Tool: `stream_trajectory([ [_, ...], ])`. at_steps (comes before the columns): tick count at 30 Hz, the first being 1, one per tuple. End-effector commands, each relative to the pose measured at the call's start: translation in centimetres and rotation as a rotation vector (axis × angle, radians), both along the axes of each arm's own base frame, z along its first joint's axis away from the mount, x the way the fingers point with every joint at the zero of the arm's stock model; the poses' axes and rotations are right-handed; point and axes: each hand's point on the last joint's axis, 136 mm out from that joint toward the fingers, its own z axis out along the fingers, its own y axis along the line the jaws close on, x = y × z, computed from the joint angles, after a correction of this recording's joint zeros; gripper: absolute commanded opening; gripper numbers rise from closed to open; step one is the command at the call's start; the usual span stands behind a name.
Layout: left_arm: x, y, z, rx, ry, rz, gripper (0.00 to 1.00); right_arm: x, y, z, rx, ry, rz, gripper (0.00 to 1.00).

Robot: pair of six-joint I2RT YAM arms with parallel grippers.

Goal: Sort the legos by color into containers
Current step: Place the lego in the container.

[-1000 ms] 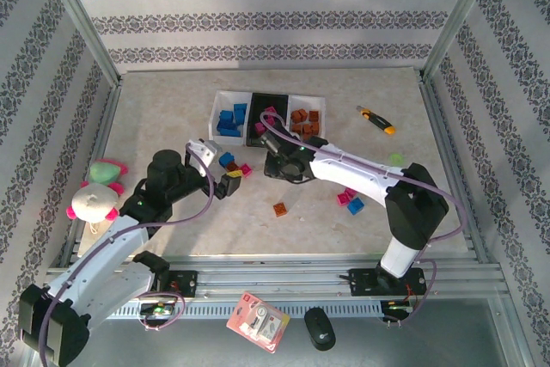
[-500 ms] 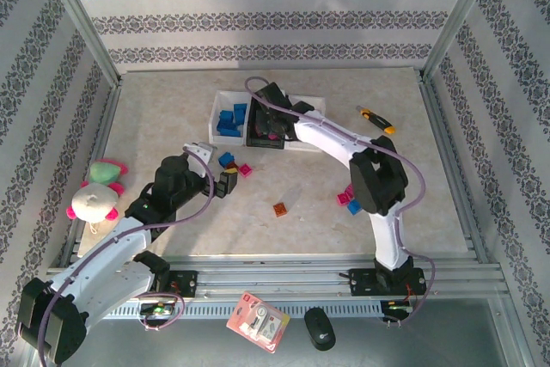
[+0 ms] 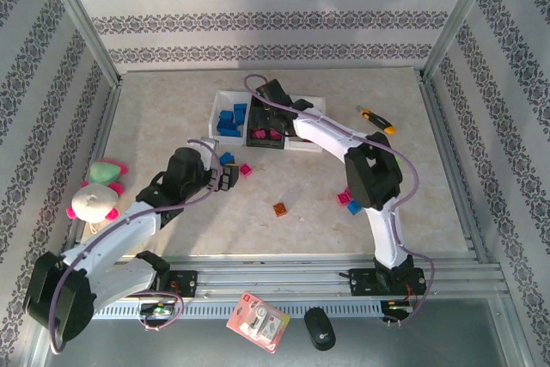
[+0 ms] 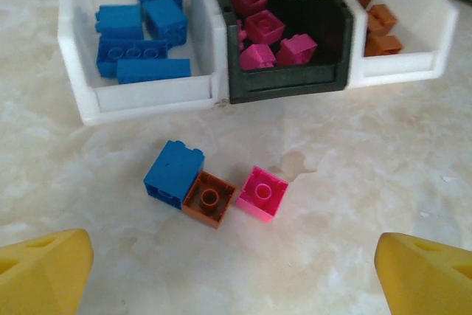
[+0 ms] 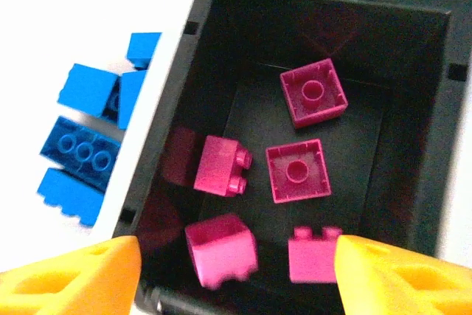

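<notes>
Right gripper (image 5: 236, 278) is held spread and empty over the black tray (image 5: 435, 108), where magenta bricks (image 5: 297, 171) lie. Left gripper (image 4: 236, 274) is held wide above the blue brick (image 4: 174, 173), brown brick (image 4: 209, 198) and loose pink brick (image 4: 262, 192), clustered at six o'clock of the trays. Packed this close, two could be pinched together.

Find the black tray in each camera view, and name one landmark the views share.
Top external: black tray at far centre.
Left wrist: black tray at top centre, pink bricks inside.
Right wrist: black tray from centre to right, seen from above.
Shared landmark: blue bricks just left of it in all three.
</notes>
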Motion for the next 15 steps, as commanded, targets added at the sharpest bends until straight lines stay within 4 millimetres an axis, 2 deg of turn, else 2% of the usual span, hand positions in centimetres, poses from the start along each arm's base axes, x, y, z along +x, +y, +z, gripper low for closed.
stream_trajectory([
  [1, 0.8, 0.9, -0.4, -0.027, 0.087, 0.144, 0.96, -1.9, 0.1, 6.5, 0.047, -0.144, 0.055, 0.73],
  [4, 1.3, 2.1, -1.9, -0.031, 0.184, 0.286, 0.91, -4.5, -0.7, 7.6, 0.053, -0.183, 0.091, 0.74],
  [9, 2.5, 2.2, -4.1, -0.071, 0.321, 0.453, 0.83, -8.4, -2.7, 8.5, 0.051, -0.217, 0.119, 0.75],
  [15, 4.5, 0.7, -6.0, -0.135, 0.427, 0.555, 0.81, -11.3, -4.7, 8.7, 0.055, -0.214, 0.117, 0.75],
])
